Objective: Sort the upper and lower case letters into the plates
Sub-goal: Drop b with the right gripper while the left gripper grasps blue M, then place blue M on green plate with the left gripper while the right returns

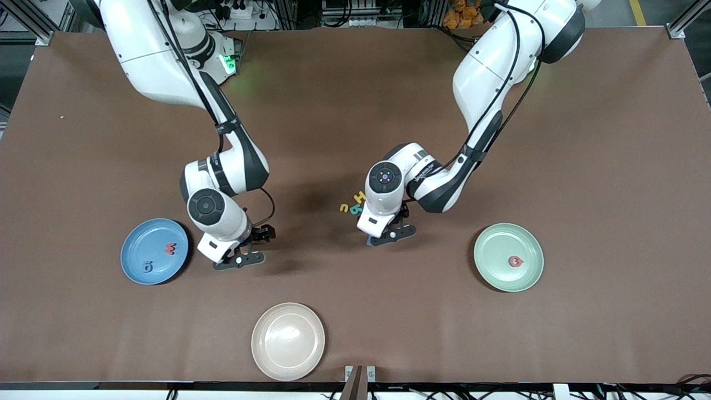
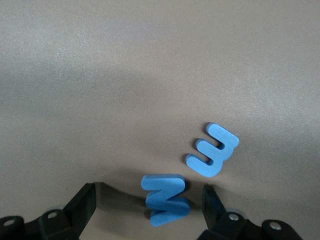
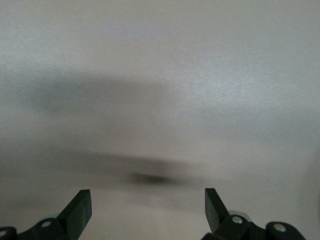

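The cream-beige plate point(image 1: 288, 341) lies nearest the front camera, bare, and plays no part in the sorting. The step in hand looks like a pick from the loose letters in the middle of the counter point(image 1: 611, 139). In the left wrist view two blue letters show: an N-shaped letter point(image 2: 166, 198) lies between the spread fingers of the left gripper point(image 2: 148, 212), and an E-shaped letter point(image 2: 212, 150) rests just beside it, apart from it. The left gripper point(image 1: 389, 235) is down at the counter with its jaws open around the N-shaped letter, not yet closed on it. A few more letters, yellow and teal point(image 1: 353, 204), sit close together just farther from the front camera than that gripper.

Outward from there, the sky blue plate point(image 1: 139, 272), toward the right arm's end, carries a red letter point(image 1: 170, 248) and a blue letter point(image 1: 146, 266). The mint green plate point(image 1: 494, 272), toward the left arm's end, holds one red letter point(image 1: 516, 261).

The right gripper point(image 1: 244, 256) hangs beside the sky blue plate, jaws open and empty, over bare counter.

Next, the left gripper would likely need to close squarely on the thin N-shaped letter without nudging its neighbour, lift, and carry it to the plate that matches its case.
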Action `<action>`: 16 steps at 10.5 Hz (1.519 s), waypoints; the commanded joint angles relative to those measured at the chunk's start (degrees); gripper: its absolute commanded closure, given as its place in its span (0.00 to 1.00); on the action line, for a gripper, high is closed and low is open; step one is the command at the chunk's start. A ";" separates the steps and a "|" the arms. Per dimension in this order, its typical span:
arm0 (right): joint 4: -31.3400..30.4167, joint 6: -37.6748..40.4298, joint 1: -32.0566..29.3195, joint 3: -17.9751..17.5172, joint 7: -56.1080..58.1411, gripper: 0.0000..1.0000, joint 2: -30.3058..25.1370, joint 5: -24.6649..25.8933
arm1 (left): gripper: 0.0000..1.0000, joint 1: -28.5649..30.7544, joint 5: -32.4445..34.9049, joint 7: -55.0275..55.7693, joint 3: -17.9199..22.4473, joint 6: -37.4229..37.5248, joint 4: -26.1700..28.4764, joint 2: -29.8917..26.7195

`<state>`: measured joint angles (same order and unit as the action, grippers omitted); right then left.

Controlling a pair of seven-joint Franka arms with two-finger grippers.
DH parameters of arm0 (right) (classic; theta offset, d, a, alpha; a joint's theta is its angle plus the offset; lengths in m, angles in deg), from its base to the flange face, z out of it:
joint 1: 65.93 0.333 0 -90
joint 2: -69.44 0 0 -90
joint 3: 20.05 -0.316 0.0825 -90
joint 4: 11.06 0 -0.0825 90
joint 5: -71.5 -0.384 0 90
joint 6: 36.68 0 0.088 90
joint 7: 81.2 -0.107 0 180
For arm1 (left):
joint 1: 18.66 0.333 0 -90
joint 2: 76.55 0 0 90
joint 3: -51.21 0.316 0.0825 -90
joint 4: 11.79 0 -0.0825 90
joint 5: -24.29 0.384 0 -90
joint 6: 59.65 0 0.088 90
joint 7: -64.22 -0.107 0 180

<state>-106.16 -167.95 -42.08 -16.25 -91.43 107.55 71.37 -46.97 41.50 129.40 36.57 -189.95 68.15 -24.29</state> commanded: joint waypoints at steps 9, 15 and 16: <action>1.41 -0.83 5.77 -0.55 -1.47 0.00 1.00 -0.58 | 1.00 4.75 1.77 -0.05 -0.48 3.89 0.22 -7.42; 1.41 -5.14 7.43 -4.86 9.66 0.00 1.17 -0.49 | 1.00 22.82 -0.69 -16.71 -8.55 7.16 11.89 -22.97; 1.67 -5.14 8.75 -4.86 13.96 0.00 1.69 -0.23 | 1.00 26.86 -0.69 -21.19 -10.13 7.51 13.91 -24.48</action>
<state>-105.75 -172.91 -34.92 -21.09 -83.01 108.06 71.36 -26.12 41.61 113.76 29.45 -182.20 75.38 -43.89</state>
